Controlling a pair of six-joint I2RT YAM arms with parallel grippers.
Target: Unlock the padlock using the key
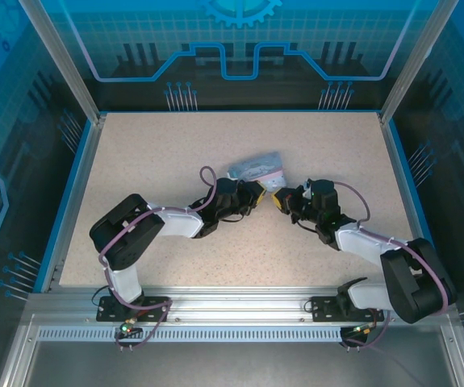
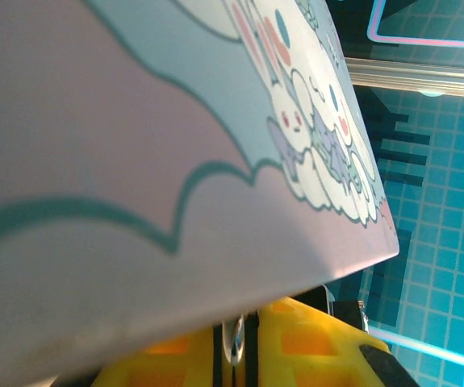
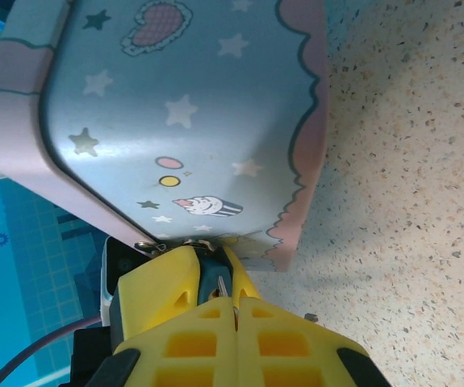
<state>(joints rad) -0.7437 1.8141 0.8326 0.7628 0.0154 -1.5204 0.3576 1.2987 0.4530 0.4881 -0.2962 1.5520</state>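
Both grippers meet just in front of the pale-blue cartoon tin (image 1: 256, 168). My left gripper (image 1: 257, 196) is shut on the padlock; in the left wrist view a sliver of shiny metal (image 2: 236, 339) shows between its yellow fingers (image 2: 312, 339), under the tin's printed face (image 2: 175, 145). In the right wrist view my right gripper (image 3: 235, 305) is shut on the thin grey key (image 3: 222, 287). The key's tip points into the dark padlock body (image 3: 208, 270), which is pinched by the left gripper's yellow fingers (image 3: 160, 282). The padlock hangs at the tin's edge (image 3: 183, 161).
The speckled tabletop (image 1: 151, 153) lies open on all sides of the tin, bounded by a blue rim (image 1: 77, 177) and the metal frame posts. A small dark speck (image 3: 312, 317) lies on the table beside my right fingers.
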